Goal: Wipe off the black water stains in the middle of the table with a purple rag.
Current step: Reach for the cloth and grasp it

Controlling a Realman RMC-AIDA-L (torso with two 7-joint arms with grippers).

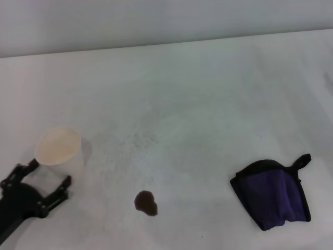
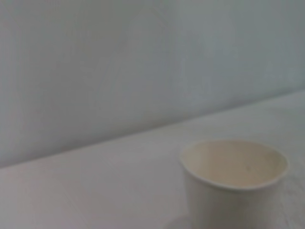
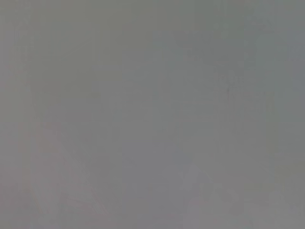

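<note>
- The left fingers (image 1: 46,181) sit at the near left corner of the counter (image 1: 197,104), spread apart and holding nothing.
- A white paper cup (image 1: 58,148) stands upright just beyond their tips, partly between the two prongs; whether it touches them is unclear. The left wrist view shows the cup (image 2: 234,183) close up and empty.
- The dark stain (image 1: 146,202) lies on the counter to the right of the left fingers, apart from the cup.
- The purple rag (image 1: 274,194) lies folded farther right, well apart from the stain, its black loop pointing away.
- The right fingers are out of sight; their wrist view shows only plain grey.
</note>
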